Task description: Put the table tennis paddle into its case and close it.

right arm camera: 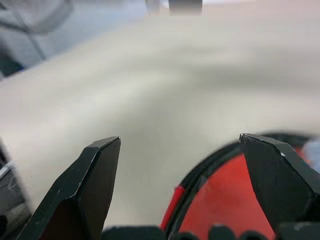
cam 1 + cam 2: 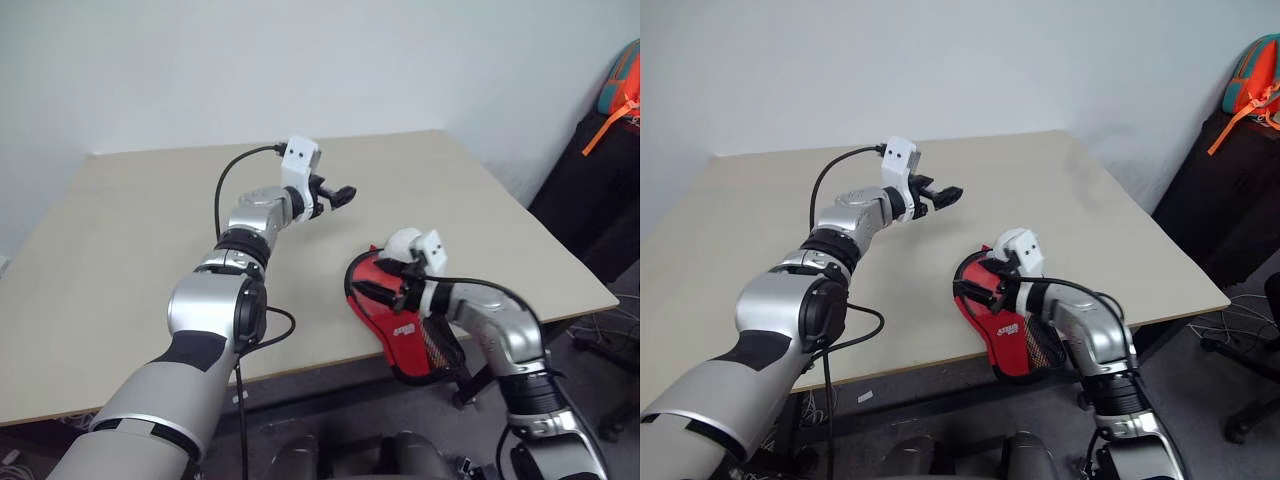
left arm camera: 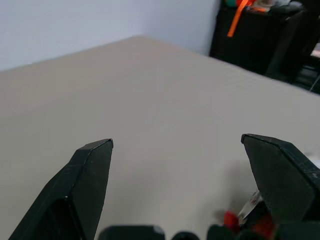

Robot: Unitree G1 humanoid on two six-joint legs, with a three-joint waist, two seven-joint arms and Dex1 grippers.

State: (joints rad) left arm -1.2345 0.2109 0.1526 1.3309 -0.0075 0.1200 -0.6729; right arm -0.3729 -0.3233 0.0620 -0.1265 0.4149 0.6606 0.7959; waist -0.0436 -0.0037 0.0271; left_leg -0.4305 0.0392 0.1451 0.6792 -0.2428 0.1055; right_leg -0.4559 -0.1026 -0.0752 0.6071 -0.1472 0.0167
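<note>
**Case at the near edge, both jaws open**

While the left gripper point(image 2: 343, 194) hangs above the bare middle of the worktop point(image 2: 130, 250) with its jaws spread wide and empty, the right gripper point(image 1: 180, 150) hovers with its jaws open too, gripping nothing. The red case point(image 2: 385, 315) with black piping lies just below and beside the right jaws, overhanging the worktop's near edge. Whether the paddle is inside cannot be told.

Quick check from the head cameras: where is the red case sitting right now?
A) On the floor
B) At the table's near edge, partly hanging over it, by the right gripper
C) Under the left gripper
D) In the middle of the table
B: the case lies at the near edge of the table with its lower end past the edge, right beside the open right gripper.
</note>
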